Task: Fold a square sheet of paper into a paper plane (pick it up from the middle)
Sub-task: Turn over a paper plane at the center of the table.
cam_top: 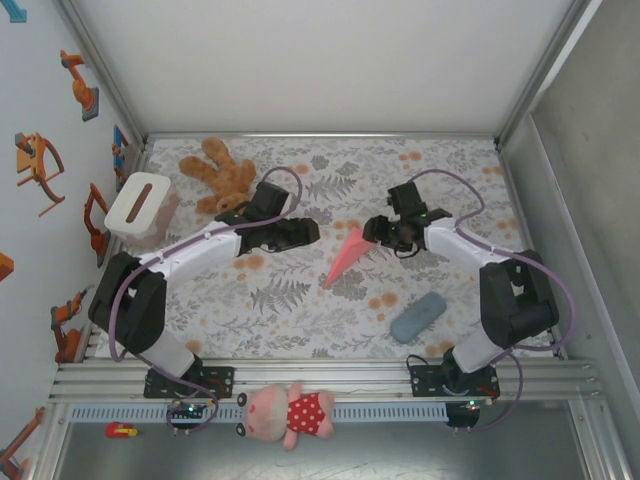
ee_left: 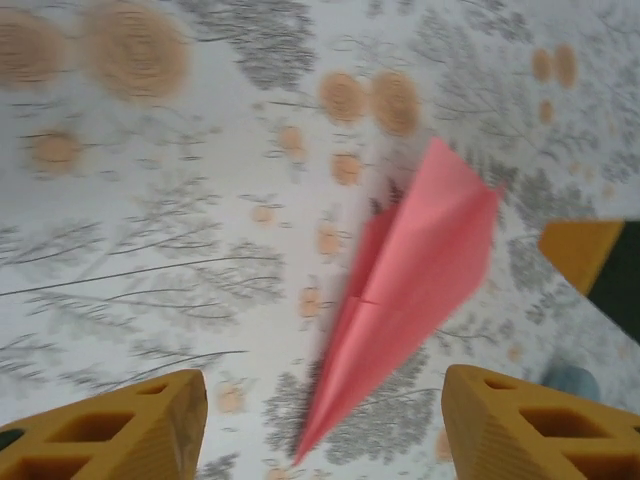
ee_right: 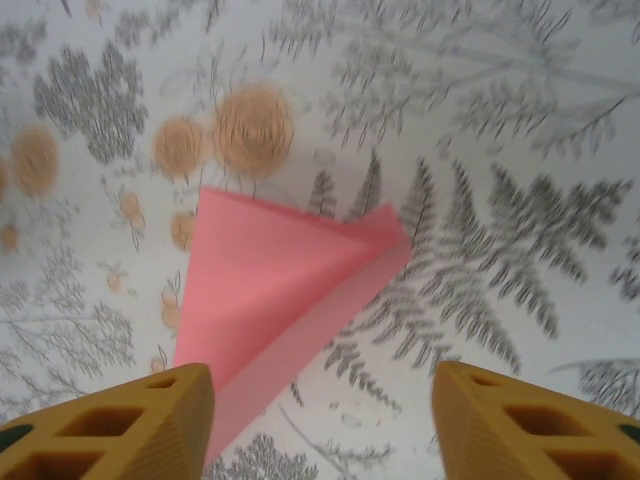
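Far left of the overhead view, a white box with a slot in its top [cam_top: 140, 205] sits at the edge of the floral tablecloth [cam_top: 460, 180]. Just right of it, in the upper left of the cloth, the brown teddy bear [cam_top: 222, 175] lies sprawled. Down at the bottom edge, off the cloth and on the rail, there's a pink plush toy in a red spotted dress [cam_top: 290, 412].

Now the left gripper [cam_top: 310, 232], reaching in toward mid-frame. Its wrist camera shows the jaws [ee_left: 322, 400] spread wide, one yellow finger [ee_left: 120, 430] in each bottom corner, and nothing pinched between them.

Dead centre of the overhead view is the paper plane [cam_top: 348, 255]: a salmon-pink dart, its point aimed at the lower left and its wide tail toward the upper right. It sits between the two grippers, and neither one has it. From the left wrist the plane [ee_left: 415, 290] shows a centre crease, with its nose dropping into the gap between the fingers. The picture is blurred, so I cannot tell whether it lies quite flat on the cloth.

On to the right gripper [cam_top: 373, 232], just beside the plane's tail. Its jaws [ee_right: 322, 385] are parted wide too, and the plane [ee_right: 290, 290] lies beyond the fingers [ee_right: 530, 420], ungripped.

Furthest right, lower on the cloth, the grey-blue pouch [cam_top: 418, 316] lies well apart from the plane.
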You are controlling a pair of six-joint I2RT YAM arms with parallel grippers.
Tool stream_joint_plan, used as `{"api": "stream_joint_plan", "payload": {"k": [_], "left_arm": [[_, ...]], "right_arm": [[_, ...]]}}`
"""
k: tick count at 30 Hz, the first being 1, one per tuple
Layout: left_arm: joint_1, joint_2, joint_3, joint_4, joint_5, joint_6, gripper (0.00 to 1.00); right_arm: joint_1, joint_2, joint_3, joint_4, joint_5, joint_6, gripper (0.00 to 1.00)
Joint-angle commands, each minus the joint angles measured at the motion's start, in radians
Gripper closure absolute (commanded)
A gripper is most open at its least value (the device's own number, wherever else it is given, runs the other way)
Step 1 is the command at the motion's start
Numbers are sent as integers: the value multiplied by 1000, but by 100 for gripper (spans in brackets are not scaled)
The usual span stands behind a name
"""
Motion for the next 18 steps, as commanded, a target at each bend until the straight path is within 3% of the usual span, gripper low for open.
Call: {"api": "stream_joint_plan", "payload": {"k": [1, 7, 18], "left_arm": [[20, -46, -51, -58, -106, 18, 28], [36, -82, -108, -36, -165, 25, 11], [36, -74, -136, -12, -168, 41, 1]], "right_arm": [[63, -13, 42, -107, 132, 89, 37], [170, 38, 81, -80, 156, 226, 34], [223, 80, 47, -78, 223, 413, 41]]}}
